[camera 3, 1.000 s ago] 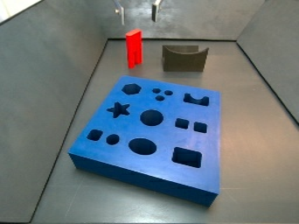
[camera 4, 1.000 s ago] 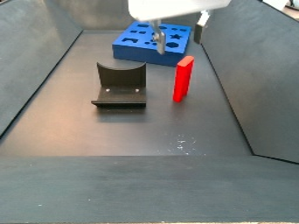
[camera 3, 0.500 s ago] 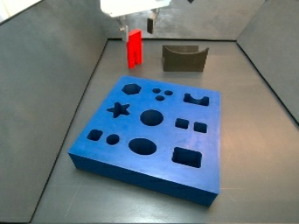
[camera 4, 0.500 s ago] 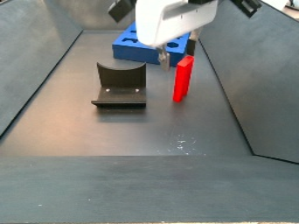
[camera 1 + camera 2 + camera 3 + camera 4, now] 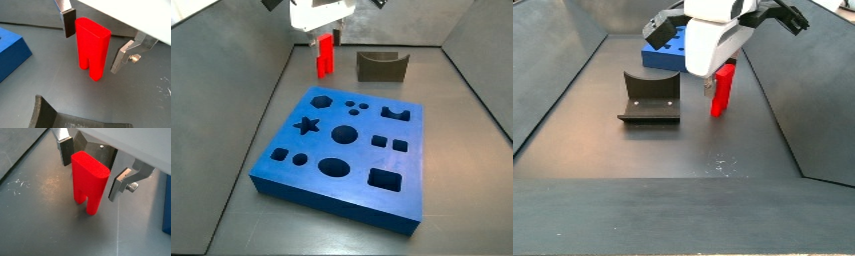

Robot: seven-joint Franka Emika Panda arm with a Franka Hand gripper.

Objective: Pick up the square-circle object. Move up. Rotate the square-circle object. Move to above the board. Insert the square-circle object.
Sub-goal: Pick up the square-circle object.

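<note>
Side cams fixed, high, angled down, facing opposite ways. From blue-slab end: big blue square board w/ shaped cut-outs (image 5: 342, 150) near, small red upright block (image 5: 325, 53) + dark olive notched block (image 5: 382, 66) far. From other end: order reversed, board (image 5: 663, 51) far. Wrist cams close, looking down past gripper (image 5: 94, 41) (image 5: 90, 163) onto red block, from opposite sides. All four share red block.

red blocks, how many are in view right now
1. The red block stands upright on the floor beyond the blue board, beside the dark fixture. The open gripper straddles its top. None seem hidden.
</note>
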